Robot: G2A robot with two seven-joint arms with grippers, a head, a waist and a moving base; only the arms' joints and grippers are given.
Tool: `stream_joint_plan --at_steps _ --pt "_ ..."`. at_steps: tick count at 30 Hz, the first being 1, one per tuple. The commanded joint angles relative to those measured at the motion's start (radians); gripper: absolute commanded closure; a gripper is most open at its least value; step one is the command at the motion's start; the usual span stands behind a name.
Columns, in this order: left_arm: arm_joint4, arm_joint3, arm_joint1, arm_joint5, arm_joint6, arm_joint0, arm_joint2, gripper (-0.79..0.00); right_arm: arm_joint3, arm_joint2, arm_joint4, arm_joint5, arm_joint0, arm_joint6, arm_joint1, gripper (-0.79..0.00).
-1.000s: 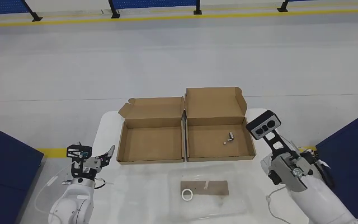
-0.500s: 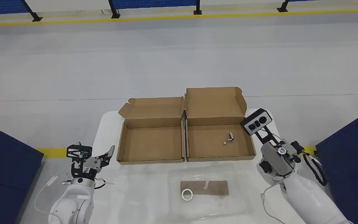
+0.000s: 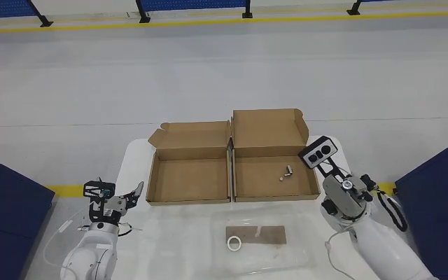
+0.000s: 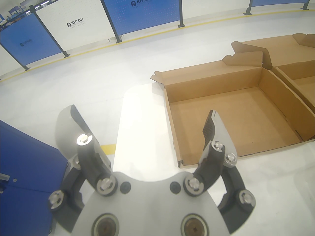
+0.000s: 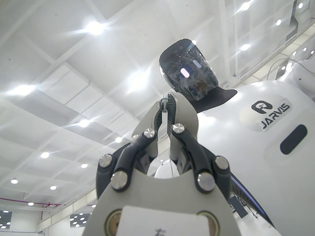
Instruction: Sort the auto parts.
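Two-way sorting: parked lower left with left gripper (image 4: 141,114) spread wide, empty; pinching small metal part (image 5: 164,107) in right gripper (image 5: 166,99), tipped ceilingward, likely bound for boxes (image 3: 189,175).

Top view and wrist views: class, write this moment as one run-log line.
left gripper open, beside left box | right gripper shut on small metal part, pointing upward | right box: small parts

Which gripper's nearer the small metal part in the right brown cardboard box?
Right: right gripper is beside the box with the metal part; left gripper sits past the other box.
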Motion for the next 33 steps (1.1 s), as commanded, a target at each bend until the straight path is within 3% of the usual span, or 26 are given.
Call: stream_joint_plan --at_steps 1,15,28,33 --pt "0.000 0.000 0.000 0.000 0.000 0.000 0.000 -0.785 0.000 0.009 -0.030 -0.005 -0.007 -0.020 -0.003 0.000" --pt "0.000 0.000 0.000 0.000 0.000 0.000 0.000 -0.785 0.010 0.041 -0.039 0.018 -0.043 -0.053 -0.033 0.000" --pt "0.000 0.000 0.000 0.000 0.000 0.000 0.000 -0.785 0.000 0.047 0.148 0.069 -0.068 -0.053 -0.074 0.000" --pt "0.000 0.000 0.000 0.000 0.000 0.000 0.000 -0.785 0.002 0.067 0.082 0.071 -0.064 -0.049 -0.082 0.000"
